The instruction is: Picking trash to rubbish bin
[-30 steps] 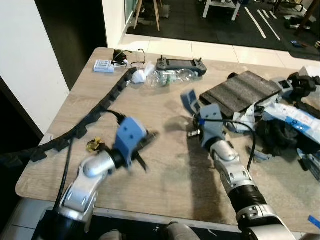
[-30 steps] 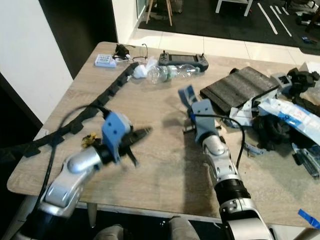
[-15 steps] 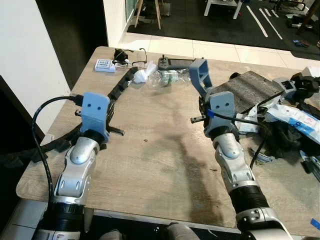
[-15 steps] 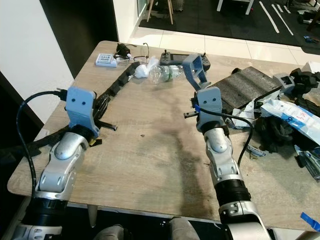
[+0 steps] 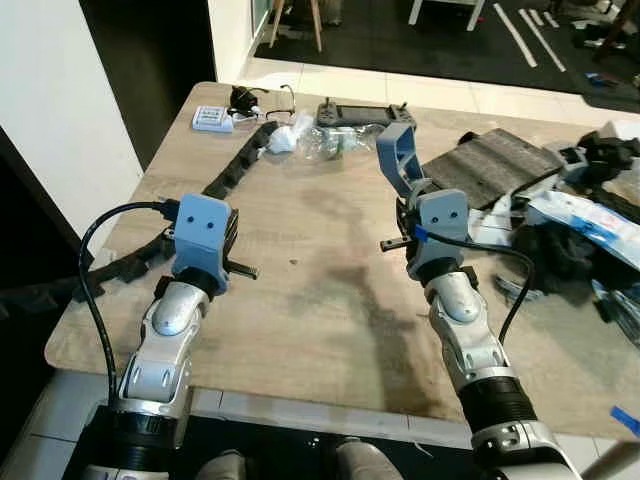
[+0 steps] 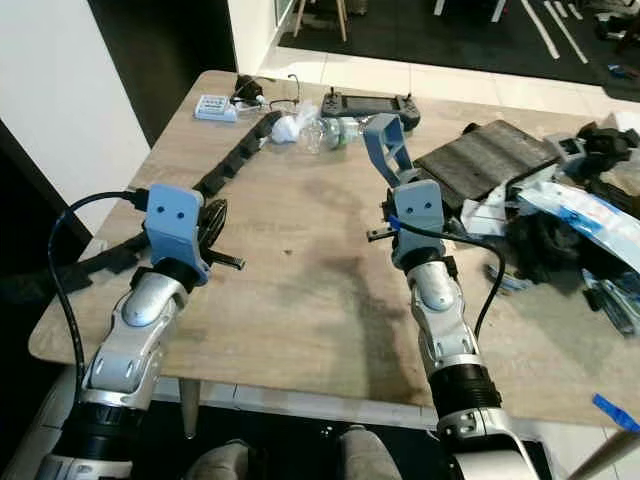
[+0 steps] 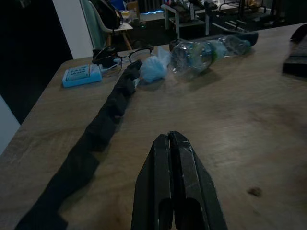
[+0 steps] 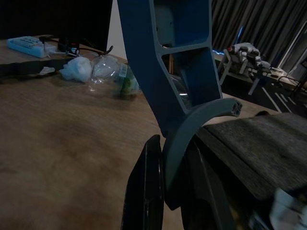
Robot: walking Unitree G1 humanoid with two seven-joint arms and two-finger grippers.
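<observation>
Right wrist view: right hand [image 8: 165,191] clenches a curved blue-grey plastic bracket [image 8: 182,72], apparently rigid; left hand [image 7: 169,140] pinched empty.

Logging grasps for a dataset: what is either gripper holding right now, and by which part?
The right gripper clamps a blue-grey plastic bracket by its curved lower end. The left gripper is shut on nothing.

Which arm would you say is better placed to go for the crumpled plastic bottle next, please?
Probably the left. The left gripper is shut on nothing and points up the table toward the plastic bottle, with bare wood between. The right gripper is shut on a blue plastic bracket, so it is occupied.
</observation>
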